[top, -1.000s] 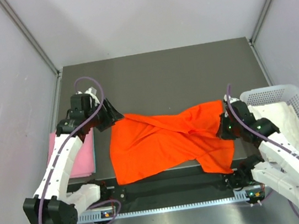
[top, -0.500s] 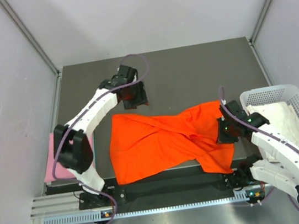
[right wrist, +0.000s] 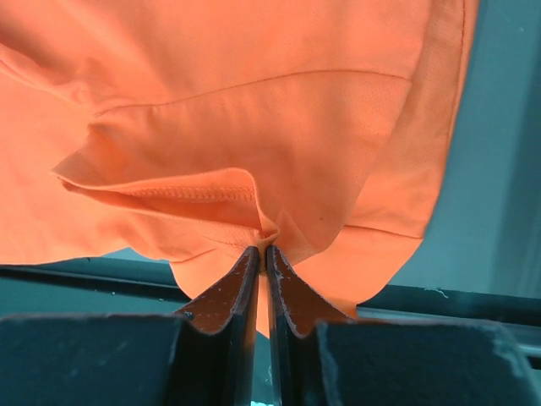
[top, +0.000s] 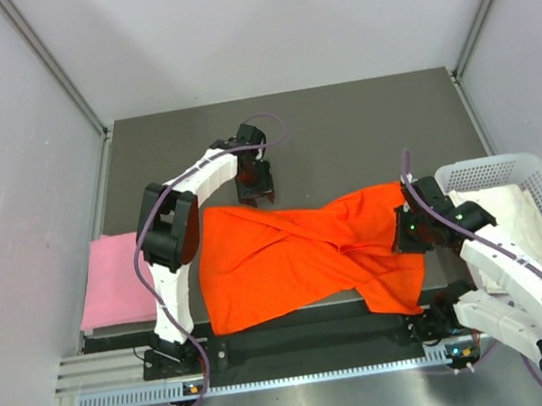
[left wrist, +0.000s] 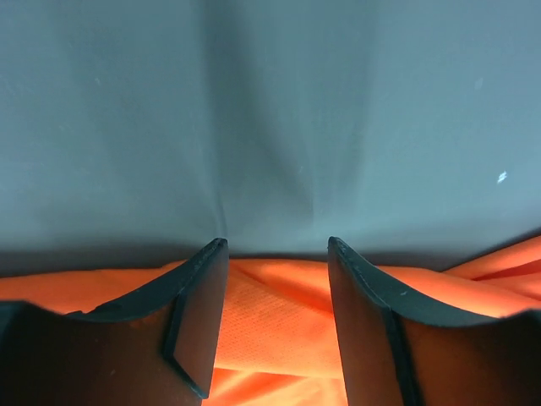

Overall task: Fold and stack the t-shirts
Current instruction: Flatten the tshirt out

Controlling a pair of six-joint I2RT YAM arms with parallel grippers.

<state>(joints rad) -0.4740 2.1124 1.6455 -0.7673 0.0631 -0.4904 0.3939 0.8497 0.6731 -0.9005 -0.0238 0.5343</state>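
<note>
The orange-red t-shirt [top: 299, 255] lies crumpled and twisted across the middle of the table. My left gripper [top: 257, 191] is at its far edge, open; in the left wrist view the left gripper [left wrist: 276, 254] has its two fingers [left wrist: 199, 313] standing on either side of a patch of the orange fabric [left wrist: 270, 330] without pinching it. My right gripper [top: 409, 234] is at the shirt's right side, and in the right wrist view the right gripper [right wrist: 262, 249] is shut on a bunched fold of the orange shirt [right wrist: 254, 110]. The pale pink t-shirt [top: 115, 280] lies folded at the left. The white t-shirt [top: 511, 220] is in the basket.
A white mesh basket [top: 488, 164] stands at the right edge of the table [top: 342, 132]. A black rail [top: 310, 339] runs along the near edge by the arm bases. Grey walls close in the left, right and far sides.
My left arm has swung from beside the pink t-shirt across to the far edge of the orange one. The right gripper has stayed put, gripping the orange fabric.
</note>
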